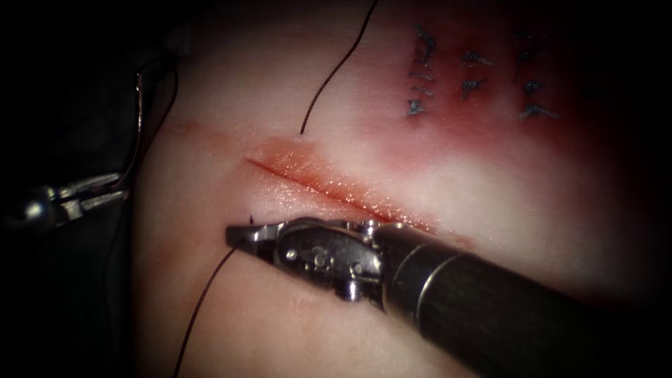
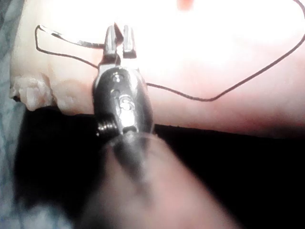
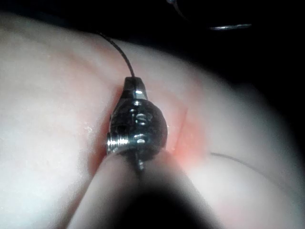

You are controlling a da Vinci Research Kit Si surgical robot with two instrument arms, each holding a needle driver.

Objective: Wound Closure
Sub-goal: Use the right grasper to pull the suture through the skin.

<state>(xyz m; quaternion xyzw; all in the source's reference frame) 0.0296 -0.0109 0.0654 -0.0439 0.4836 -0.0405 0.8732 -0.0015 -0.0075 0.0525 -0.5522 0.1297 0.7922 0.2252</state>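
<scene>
Centrally, the straight reddened cut crosses the pale pork-belly tissue. The slim curved steel needle lies clear of the tissue at its left edge, over dark background, with the left arm's silver needle driver open at its lower end. Dark thin thread runs from the right arm's steel-jawed tool, whose jaws are closed on it just left of the cut; another strand lies above the cut. Open tissue surrounds both margins. Blue-grey cut thread ends sit on the red fluid at upper right. The right shaft enters obliquely from lower right.
</scene>
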